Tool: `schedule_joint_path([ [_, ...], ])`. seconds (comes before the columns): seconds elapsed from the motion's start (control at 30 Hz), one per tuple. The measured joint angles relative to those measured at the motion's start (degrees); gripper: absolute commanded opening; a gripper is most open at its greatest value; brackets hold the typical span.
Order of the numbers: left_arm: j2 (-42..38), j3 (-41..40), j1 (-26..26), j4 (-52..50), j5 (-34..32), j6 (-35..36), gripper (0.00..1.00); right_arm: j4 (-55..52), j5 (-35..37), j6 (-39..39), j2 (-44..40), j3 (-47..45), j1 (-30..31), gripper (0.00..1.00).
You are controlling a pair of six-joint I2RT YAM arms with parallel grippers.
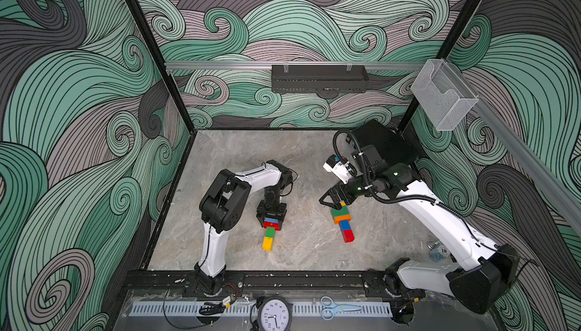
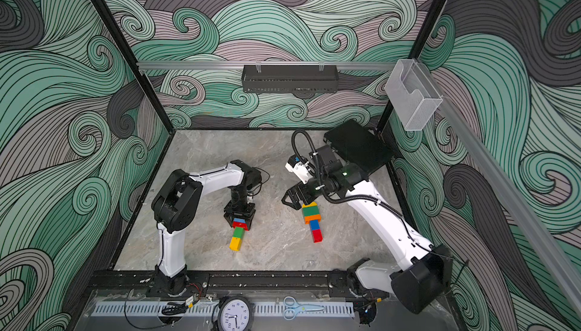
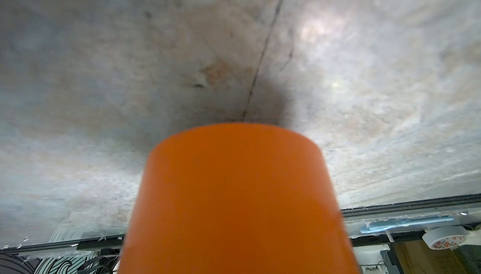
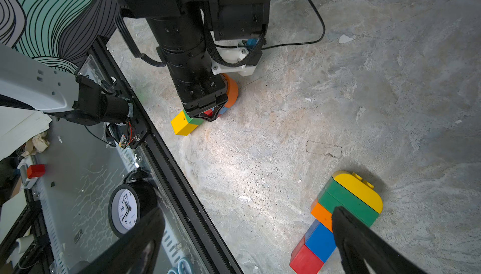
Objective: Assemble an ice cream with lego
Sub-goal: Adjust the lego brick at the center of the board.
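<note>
Two lego stacks lie on the marble table. The left stack [image 1: 269, 233] [image 2: 238, 235] runs yellow, green, red, blue, and ends in a round-topped orange brick [image 3: 239, 194] [image 4: 232, 91]. My left gripper [image 1: 271, 217] [image 2: 239, 217] [image 4: 208, 112] points down and is shut on that stack at its red and blue bricks. The right stack [image 1: 342, 219] [image 2: 312, 219] [image 4: 346, 202] runs red, blue, orange, green, with a yellow round-topped brick at its far end. My right gripper [image 1: 333, 202] [image 2: 297, 202] [image 4: 247, 246] hovers over that yellow end, open, with nothing between its fingers.
A black rail [image 1: 283, 277] borders the table's front edge, with a clock [image 1: 274, 313] and scissors [image 1: 333, 307] beyond it. A black box [image 1: 386, 144] sits at the back right corner. A small bottle [image 1: 437, 250] stands by the right arm's base.
</note>
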Motion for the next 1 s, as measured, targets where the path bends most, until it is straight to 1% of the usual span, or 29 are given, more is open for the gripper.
schedule_joint_path([
  [0.1,0.5,0.07,0.0,0.02,0.0,0.02,0.33,-0.09,0.0,0.07,0.0,-0.02,0.0,0.99],
  [0.37,0.87,0.46,0.0,0.0,-0.02,0.02,0.52,-0.42,0.02,0.07,0.0,-0.02,0.0,0.99],
  [0.53,0.87,0.46,0.0,0.02,-0.02,0.02,0.57,-0.46,0.02,0.11,0.0,-0.02,0.0,0.99],
  [0.93,0.87,0.46,0.0,0.04,0.13,0.39,0.81,-1.27,0.04,0.24,-0.02,-0.02,0.0,0.99],
  [1.0,0.87,0.44,0.0,0.07,0.17,0.46,0.82,-1.31,0.07,0.22,-0.07,-0.02,0.0,0.99],
])
